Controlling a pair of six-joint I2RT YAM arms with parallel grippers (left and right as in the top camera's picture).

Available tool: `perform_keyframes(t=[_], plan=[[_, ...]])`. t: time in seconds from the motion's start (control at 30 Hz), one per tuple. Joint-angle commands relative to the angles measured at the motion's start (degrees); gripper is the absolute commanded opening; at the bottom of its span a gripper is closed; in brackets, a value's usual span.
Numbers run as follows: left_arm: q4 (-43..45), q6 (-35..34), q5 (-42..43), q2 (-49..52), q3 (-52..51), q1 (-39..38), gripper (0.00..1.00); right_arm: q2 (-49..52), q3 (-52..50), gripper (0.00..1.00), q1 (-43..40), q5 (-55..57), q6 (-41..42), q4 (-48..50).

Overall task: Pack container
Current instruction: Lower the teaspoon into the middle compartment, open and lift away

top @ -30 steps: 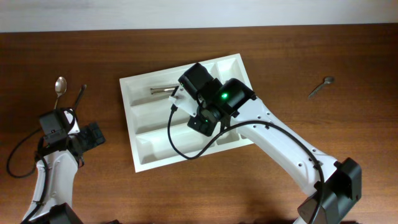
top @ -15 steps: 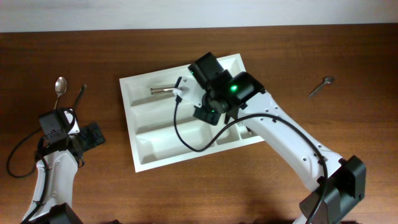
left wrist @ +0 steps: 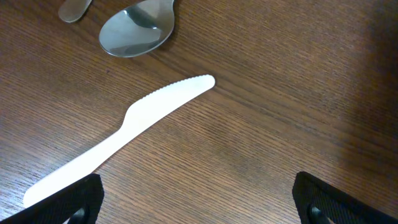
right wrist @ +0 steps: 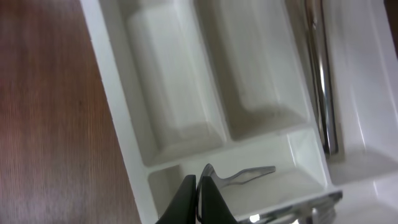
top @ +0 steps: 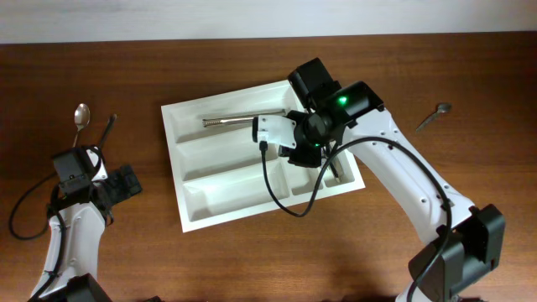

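Five compartments are seen in the white container, set askew at the middle of the table. A metal utensil is laid in its farthest long compartment, a fork in a narrow end one. Above that end the right gripper is held pressed together on a thin utensil. Well apart, the left gripper is spread wide near a white plastic knife and a spoon.

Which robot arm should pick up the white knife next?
Left. The left gripper is open and hangs right above the white knife. The right gripper is shut, over the container on the other side.
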Motion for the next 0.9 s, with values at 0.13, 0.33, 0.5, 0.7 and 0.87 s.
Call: perform_keyframes(t=[0.13, 0.33, 0.5, 0.7, 0.87], plan=[[-0.1, 0.7, -0.1, 0.3, 1.0, 0.3, 0.99, 4.7, -0.7, 0.04, -2.1, -2.4, -5.6, -0.2], [-0.1, 0.7, -0.1, 0.3, 1.0, 0.3, 0.99, 8.6, -0.7, 0.04, -3.8, -2.4, -6.4, 0.7], [-0.1, 0.7, -0.1, 0.3, 1.0, 0.3, 0.99, 10.7, -0.7, 0.04, -4.2, -2.4, -6.4, 1.3], [-0.1, 0.7, -0.1, 0.3, 1.0, 0.3, 0.99, 11.1, -0.7, 0.04, -4.2, -2.4, -6.4, 1.3], [-0.1, 0.7, -0.1, 0.3, 1.0, 0.3, 0.99, 11.1, -0.7, 0.04, -4.2, -2.4, -6.3, 1.3]])
